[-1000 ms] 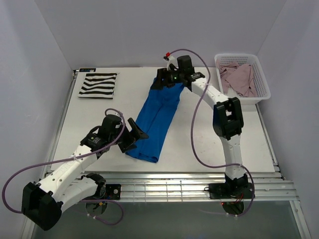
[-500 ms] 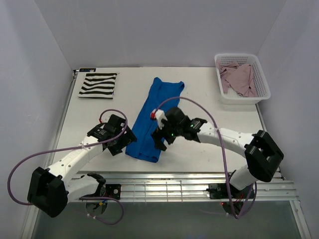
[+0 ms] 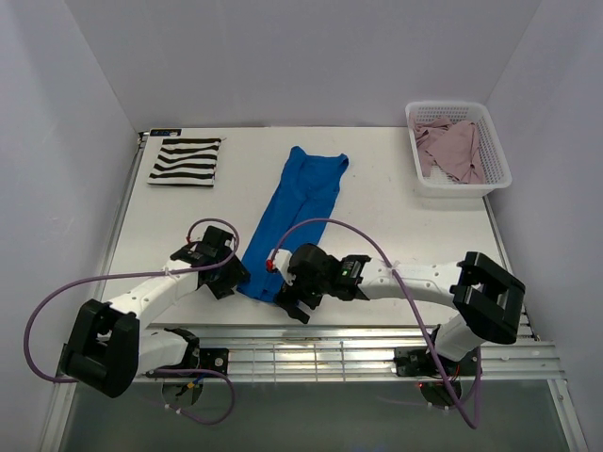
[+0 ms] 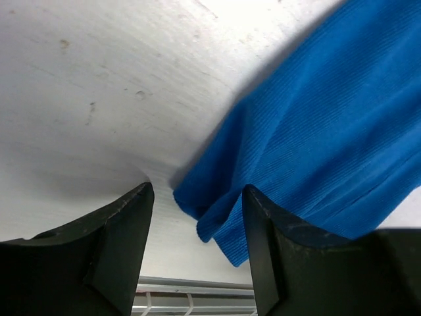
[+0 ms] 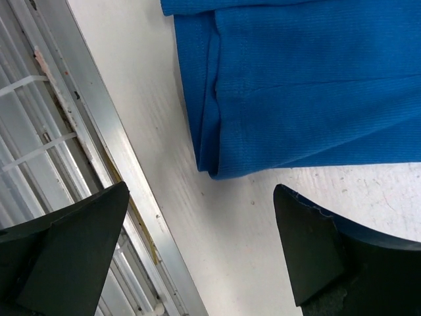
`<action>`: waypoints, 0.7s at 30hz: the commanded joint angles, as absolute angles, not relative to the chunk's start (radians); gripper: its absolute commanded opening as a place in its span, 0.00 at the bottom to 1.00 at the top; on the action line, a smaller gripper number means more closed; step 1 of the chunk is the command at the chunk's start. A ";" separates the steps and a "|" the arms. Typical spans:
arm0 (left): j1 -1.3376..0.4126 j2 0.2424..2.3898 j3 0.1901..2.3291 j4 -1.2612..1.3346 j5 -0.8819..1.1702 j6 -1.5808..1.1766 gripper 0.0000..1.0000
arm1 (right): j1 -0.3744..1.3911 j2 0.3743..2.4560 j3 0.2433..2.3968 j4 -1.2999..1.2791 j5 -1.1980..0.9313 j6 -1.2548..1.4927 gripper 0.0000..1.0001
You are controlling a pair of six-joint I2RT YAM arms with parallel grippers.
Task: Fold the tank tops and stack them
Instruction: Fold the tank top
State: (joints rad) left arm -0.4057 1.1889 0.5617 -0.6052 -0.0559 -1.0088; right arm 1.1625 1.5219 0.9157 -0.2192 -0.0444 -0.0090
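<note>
The blue tank top [image 3: 301,207] lies folded lengthwise in a long strip down the middle of the table. My left gripper [image 3: 234,278] sits low at its near left corner. In the left wrist view that corner [image 4: 217,217] pokes between the open fingers [image 4: 125,243], which do not pinch it. My right gripper [image 3: 287,303] stands wide open at the near right corner, whose hem [image 5: 217,164] lies just beyond the gap. The striped tank top [image 3: 187,160] rests folded at the far left. The pink one [image 3: 452,146] lies crumpled in the basket.
The white lattice basket [image 3: 499,155] stands at the far right corner. A metal rail and grating [image 3: 320,353] run along the near table edge, right beside both grippers. White walls close in the left, right and back sides.
My right arm swung from the blue top's far end to its near right corner. My left gripper moved onto the near left corner and its jaws narrowed.
</note>
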 commanded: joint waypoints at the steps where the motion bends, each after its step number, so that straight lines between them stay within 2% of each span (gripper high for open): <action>1: -0.400 1.186 0.535 -0.510 -0.006 -0.993 0.65 | 1.186 1.569 0.968 -0.204 -0.003 -0.008 0.96; 3: -0.400 1.189 0.512 -0.471 0.024 -0.982 0.64 | 1.189 1.600 0.976 -0.192 0.032 -0.008 1.00; 10: -0.400 1.232 0.494 -0.431 0.072 -0.989 0.42 | 1.189 1.664 0.988 -0.193 0.080 0.024 0.81; 11: -0.400 1.239 0.495 -0.431 0.074 -0.991 0.35 | 1.190 1.672 0.994 -0.201 0.083 0.037 0.76; 12: -0.400 1.241 0.495 -0.431 0.078 -0.994 0.32 | 1.192 1.680 0.996 -0.204 0.086 0.043 0.64; 14: -0.400 1.241 0.495 -0.431 0.086 -0.999 0.27 | 1.198 1.684 0.988 -0.193 0.084 0.054 0.57; 15: -0.400 1.238 0.495 -0.433 0.089 -1.000 0.25 | 1.206 1.686 0.988 -0.192 0.078 0.057 0.45; 17: -0.400 1.227 0.505 -0.442 0.094 -1.006 0.19 | 1.209 1.692 0.985 -0.192 0.080 0.063 0.28; 18: -0.400 1.221 0.508 -0.446 0.094 -1.011 0.17 | 1.210 1.692 0.983 -0.192 0.080 0.078 0.12; 19: -0.400 1.215 0.514 -0.451 0.095 -1.012 0.16 | 1.210 1.693 0.982 -0.192 0.080 0.084 0.08; 21: -0.400 1.192 0.520 -0.454 0.095 -1.014 0.15 | 1.210 1.694 0.979 -0.189 0.090 0.097 0.08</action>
State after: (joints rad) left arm -0.4019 1.2293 0.5156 -0.4374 0.0849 -1.0065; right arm 1.2022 1.6917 0.9539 -0.2073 0.0757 0.0639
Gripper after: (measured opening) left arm 0.198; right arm 0.090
